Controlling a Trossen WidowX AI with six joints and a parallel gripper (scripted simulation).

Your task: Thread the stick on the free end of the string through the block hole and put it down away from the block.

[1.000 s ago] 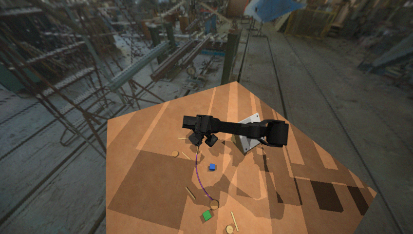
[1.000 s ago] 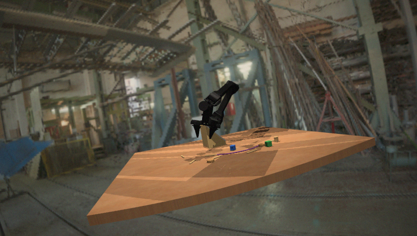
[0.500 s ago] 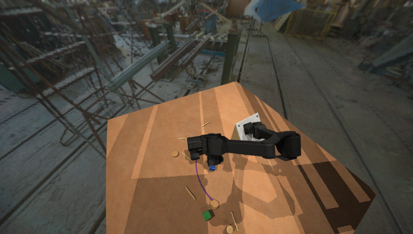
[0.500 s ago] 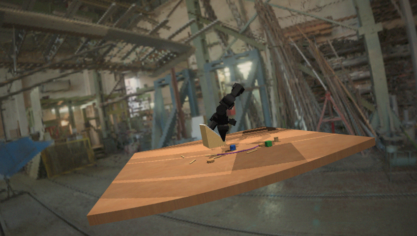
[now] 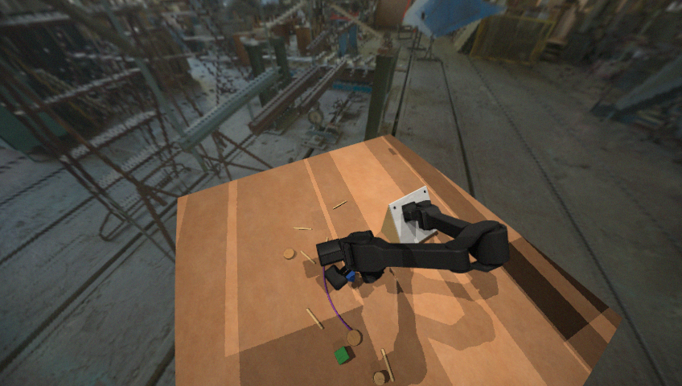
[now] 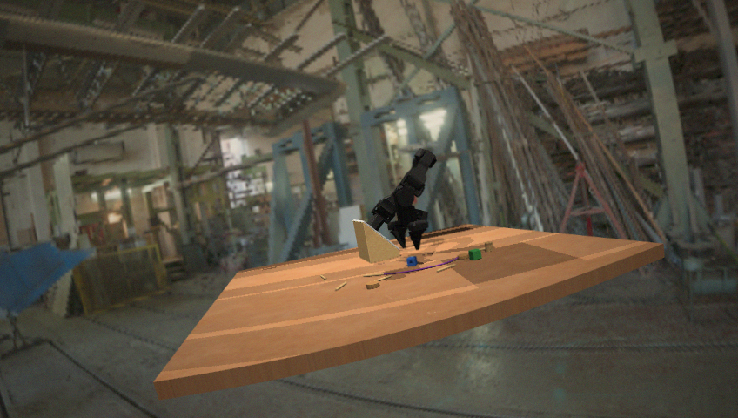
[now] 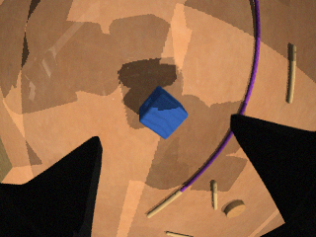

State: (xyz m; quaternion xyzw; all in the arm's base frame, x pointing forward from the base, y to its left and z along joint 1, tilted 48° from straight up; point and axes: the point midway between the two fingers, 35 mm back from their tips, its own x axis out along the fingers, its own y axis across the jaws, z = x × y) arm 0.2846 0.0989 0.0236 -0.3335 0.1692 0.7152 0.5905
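Observation:
My gripper (image 5: 330, 265) (image 6: 410, 249) (image 7: 168, 131) is open and empty, pointing down above the blue block (image 5: 351, 275) (image 6: 412, 261) (image 7: 164, 118). The block shows between and beyond the fingertips in the wrist view; I see no hole in it. The purple string (image 5: 335, 308) (image 6: 424, 268) (image 7: 255, 64) curves from the wooden button (image 5: 354, 337) (image 6: 462, 257) to its stick. That stick (image 7: 164, 203) lies on the table, low in the wrist view between the fingers; the gripper mostly hides it in the top view. A holed block cannot be made out.
Loose sticks (image 5: 314, 318) (image 5: 340, 204) (image 7: 291, 74) (image 7: 213, 195) lie around the string. A wooden disc (image 5: 288, 253) (image 6: 372, 285) (image 7: 234, 208) lies beyond the stick. A green block (image 5: 341, 355) (image 6: 474, 254) and another round piece (image 5: 380, 377) (image 6: 488, 246) are near the button. The arm stands on a wedge mount (image 6: 375, 246).

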